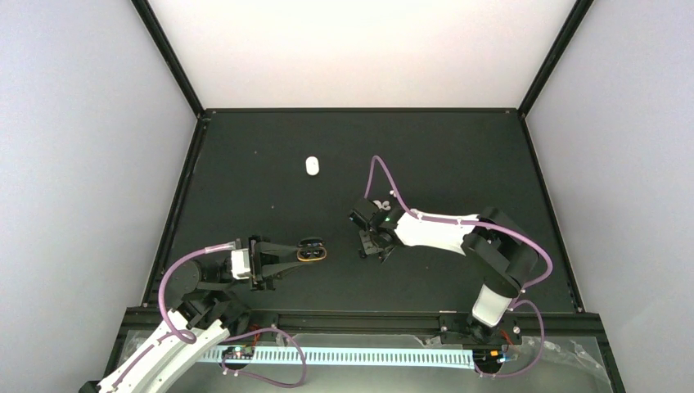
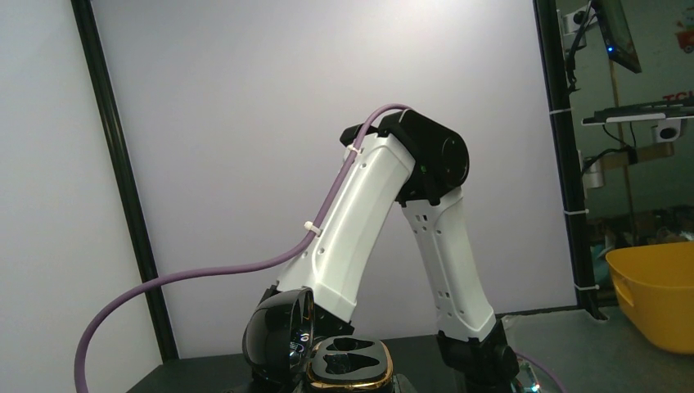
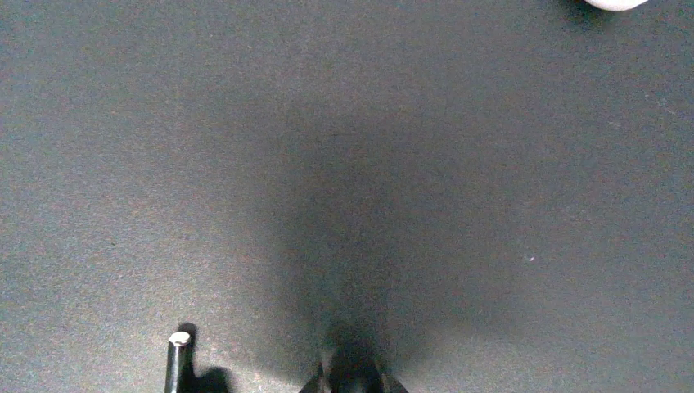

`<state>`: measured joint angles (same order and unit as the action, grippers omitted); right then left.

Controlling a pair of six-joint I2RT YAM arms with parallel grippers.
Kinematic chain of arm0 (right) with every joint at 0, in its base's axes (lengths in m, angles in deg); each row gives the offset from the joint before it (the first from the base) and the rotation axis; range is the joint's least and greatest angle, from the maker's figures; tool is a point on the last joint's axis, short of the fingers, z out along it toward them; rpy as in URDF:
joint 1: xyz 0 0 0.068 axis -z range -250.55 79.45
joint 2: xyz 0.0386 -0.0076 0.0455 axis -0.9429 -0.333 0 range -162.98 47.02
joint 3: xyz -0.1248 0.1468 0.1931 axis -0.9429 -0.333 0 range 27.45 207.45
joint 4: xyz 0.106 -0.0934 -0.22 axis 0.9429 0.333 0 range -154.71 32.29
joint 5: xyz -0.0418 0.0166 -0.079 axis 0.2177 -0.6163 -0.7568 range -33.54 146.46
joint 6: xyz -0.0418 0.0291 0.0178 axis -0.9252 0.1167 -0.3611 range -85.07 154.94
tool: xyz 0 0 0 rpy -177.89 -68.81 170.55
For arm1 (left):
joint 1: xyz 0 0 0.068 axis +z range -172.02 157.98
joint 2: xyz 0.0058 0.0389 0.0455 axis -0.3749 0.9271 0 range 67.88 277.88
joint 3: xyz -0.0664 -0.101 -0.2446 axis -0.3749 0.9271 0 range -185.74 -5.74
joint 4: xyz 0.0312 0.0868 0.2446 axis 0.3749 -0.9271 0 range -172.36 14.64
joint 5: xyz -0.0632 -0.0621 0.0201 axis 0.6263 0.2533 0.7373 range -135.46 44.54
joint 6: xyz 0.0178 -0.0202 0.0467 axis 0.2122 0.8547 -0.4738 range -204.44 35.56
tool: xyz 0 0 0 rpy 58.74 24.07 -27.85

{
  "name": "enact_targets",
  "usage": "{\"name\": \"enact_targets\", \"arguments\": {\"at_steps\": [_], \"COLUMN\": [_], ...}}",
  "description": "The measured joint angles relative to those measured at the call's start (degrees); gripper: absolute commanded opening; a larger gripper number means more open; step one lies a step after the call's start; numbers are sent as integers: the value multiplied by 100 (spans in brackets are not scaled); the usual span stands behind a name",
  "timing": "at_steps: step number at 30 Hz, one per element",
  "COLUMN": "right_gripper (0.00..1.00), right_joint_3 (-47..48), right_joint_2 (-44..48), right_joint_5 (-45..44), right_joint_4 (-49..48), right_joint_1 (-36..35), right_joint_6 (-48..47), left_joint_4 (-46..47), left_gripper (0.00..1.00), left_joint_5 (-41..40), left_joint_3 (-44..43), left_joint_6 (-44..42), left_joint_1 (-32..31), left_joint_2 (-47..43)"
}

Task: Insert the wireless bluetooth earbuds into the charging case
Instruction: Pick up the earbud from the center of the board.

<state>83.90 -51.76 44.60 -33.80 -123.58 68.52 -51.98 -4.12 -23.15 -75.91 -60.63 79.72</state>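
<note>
My left gripper is shut on the black charging case with a gold rim, held just above the table. In the left wrist view the case has its lid open to the left, and both sockets look dark and empty. My right gripper points down at the table right of the case. In the right wrist view its tips stand close together around a small dark shape that looks like a black earbud. Another black earbud with a silver tip lies left of the tips. No white earbud shows clearly.
A small white oval thing lies on the black table further back. A white rounded thing shows at the top edge of the right wrist view. The right arm stands beyond the case, and a yellow bin is off the table.
</note>
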Motion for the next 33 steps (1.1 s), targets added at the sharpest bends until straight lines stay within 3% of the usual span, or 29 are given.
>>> {"name": "enact_targets", "arguments": {"at_steps": [6,12,21,25,33], "right_gripper": [12,1,1,1,16], "right_joint_3": [9,22,4,-4,-22], "right_joint_2": [-9,-20,17,20,31], "right_joint_5": [-7,-22,-57,-81,-107], "right_joint_4": [11,22,15,7,4], "right_joint_1": [-4,-4,-4,-4,-4], "right_joint_6": [0,28,107,114,109], "left_joint_4": [-2,-4,-22,-24,-24], "left_gripper": [2,1,1,2,2], "left_joint_5": [0,2,0,0,0], "left_joint_3": [0,0,0,0,0], "left_joint_6": [-2,-2,-2,0,0], "left_joint_1": [0,0,0,0,0], "left_joint_2": [-11,-39,-61,-61,-59]}}
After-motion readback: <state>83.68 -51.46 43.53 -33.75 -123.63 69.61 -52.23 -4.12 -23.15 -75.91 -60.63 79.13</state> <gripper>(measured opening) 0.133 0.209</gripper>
